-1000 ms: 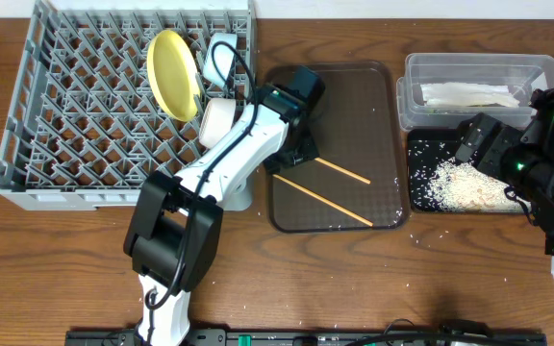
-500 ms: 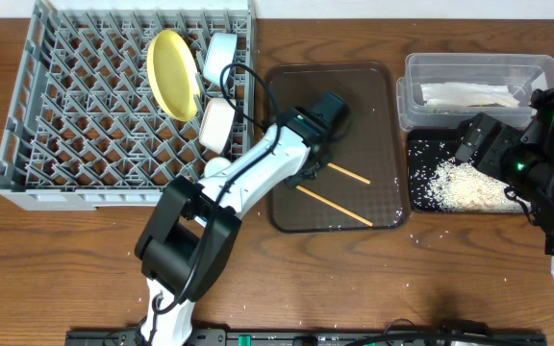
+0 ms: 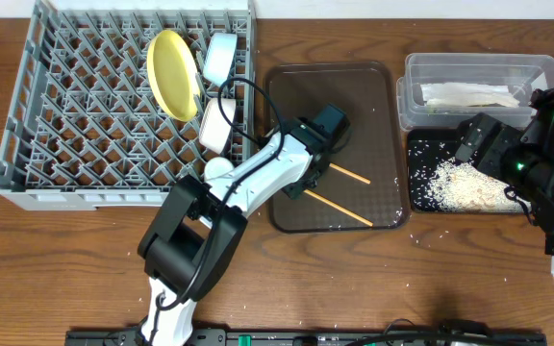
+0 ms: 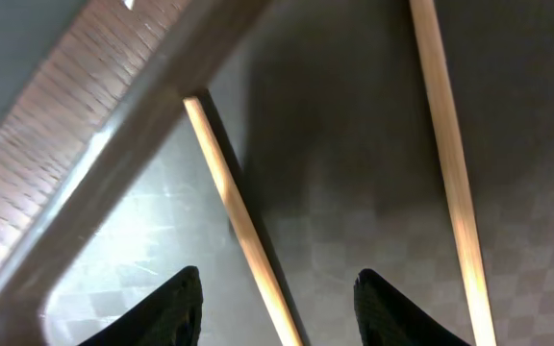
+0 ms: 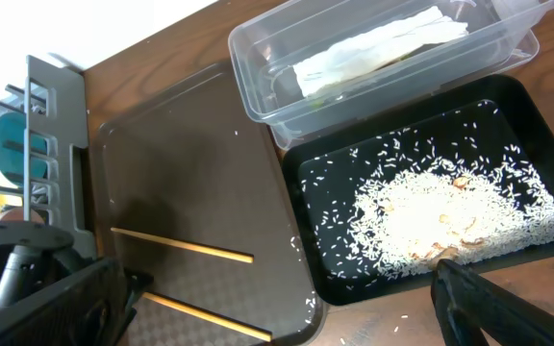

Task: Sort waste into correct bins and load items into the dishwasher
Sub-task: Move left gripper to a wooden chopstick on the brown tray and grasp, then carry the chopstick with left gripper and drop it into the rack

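Low over the brown tray (image 4: 354,144), the left gripper (image 4: 279,312) stands partly open and empty. Its fingertips straddle the near chopstick (image 4: 234,202) without touching it. The second chopstick (image 4: 447,163) lies outside the jaws, farther from the tray's rim.

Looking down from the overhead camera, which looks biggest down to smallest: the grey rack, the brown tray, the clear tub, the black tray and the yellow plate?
1. grey rack
2. brown tray
3. clear tub and black tray: about alike, and the tray is partly hidden by an arm, so they are unranked
4. yellow plate, standing on edge
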`<state>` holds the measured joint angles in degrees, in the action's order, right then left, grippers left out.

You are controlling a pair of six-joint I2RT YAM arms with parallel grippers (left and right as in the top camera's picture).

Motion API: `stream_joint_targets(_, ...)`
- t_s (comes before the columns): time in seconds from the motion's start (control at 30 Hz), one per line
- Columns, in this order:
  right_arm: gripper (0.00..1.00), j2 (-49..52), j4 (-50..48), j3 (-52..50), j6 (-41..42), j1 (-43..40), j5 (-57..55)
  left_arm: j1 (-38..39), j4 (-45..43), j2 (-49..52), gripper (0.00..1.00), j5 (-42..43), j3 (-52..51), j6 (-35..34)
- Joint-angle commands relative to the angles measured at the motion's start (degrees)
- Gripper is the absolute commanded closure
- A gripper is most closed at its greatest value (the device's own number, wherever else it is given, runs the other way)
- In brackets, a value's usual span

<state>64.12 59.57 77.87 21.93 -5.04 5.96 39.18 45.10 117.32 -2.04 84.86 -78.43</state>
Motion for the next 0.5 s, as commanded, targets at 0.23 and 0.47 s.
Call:
stream_joint_targets(0.23, 0.01, 0.1, 0.1, 0.3, 0.5, -0.2, -0.1, 0.1, 0.0, 4.5, 0.50, 5.6, -0.4, -1.4)
stream_joint_targets(0.47, 0.01, 0.1, 0.1, 0.3, 0.5, -0.2, -0.1, 0.5, 0.0, 4.8, 0.68, 5.9, -0.4, -1.0)
